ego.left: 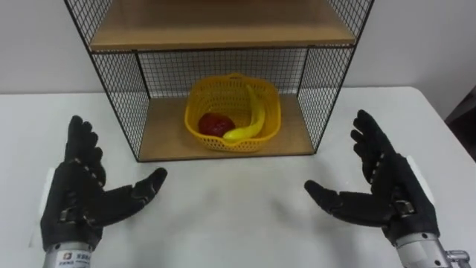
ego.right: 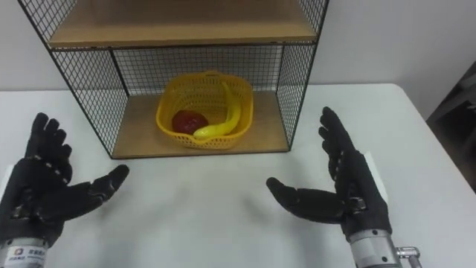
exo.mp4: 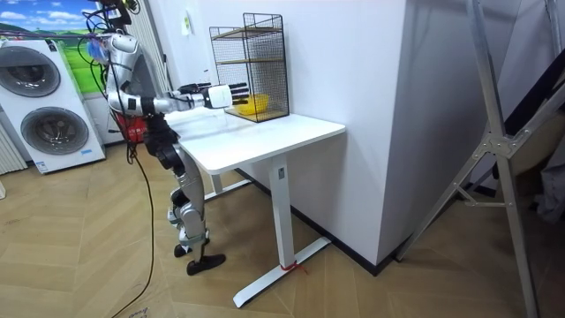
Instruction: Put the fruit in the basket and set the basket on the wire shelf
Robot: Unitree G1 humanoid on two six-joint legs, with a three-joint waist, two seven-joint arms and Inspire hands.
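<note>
You were basically done here: the yellow plastic basket (ego.left: 232,112) sat on the lower wooden board (ego.left: 160,130) inside the wire shelf (ego.left: 115,89), roughly centred, close to the board's front edge. Basket contents: a banana (ego.left: 254,115) leaning along its right side with the tip down at the near rim, and a red fruit (ego.left: 216,124), probably an apple, low on the left, touching the banana's near end. No loose fruit lay on the white table (ego.left: 238,208), so both halves of the task, fruit in and basket shelved, looked complete. The upper wooden board (ego.left: 216,26) held nothing that I could see. Your left hand (ego.left: 74,197) hovered over the near left of the table, fingers spread wide, thumb pointing inward, holding nothing. Your right hand (ego.left: 390,190) mirrored it at near right, also wide and empty. Both were well apart from the basket and in front of the shelf. In the room view you stood at the table's end on the room view's left, arms out over the top. Judging from this, only pulling the arms back was left, if anything.
</note>
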